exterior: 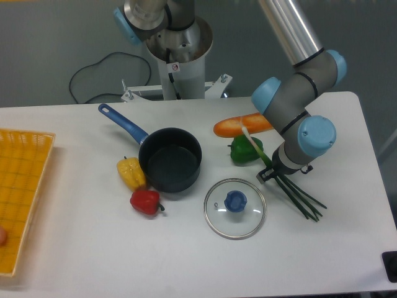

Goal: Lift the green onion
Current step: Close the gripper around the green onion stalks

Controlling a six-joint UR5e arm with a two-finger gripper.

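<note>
The green onion [302, 198] lies slanted on the table. Its whitish end [247, 138] rests over the green bell pepper, and its dark stalks fan out toward the lower right. My gripper [271, 174] is down over the middle of the onion, right of the pepper. The blue-capped wrist hides most of the gripper. Only a dark finger [263, 176] shows beside the stalks, and the gap between the jaws is hidden.
An orange bread loaf [243, 125] lies just behind the green bell pepper [240, 153]. A glass lid [234, 208] sits left of the stalks. A dark pot [170, 159], a yellow pepper [131, 172] and a red pepper [145, 201] are further left. A yellow basket [18, 192] is at the left edge.
</note>
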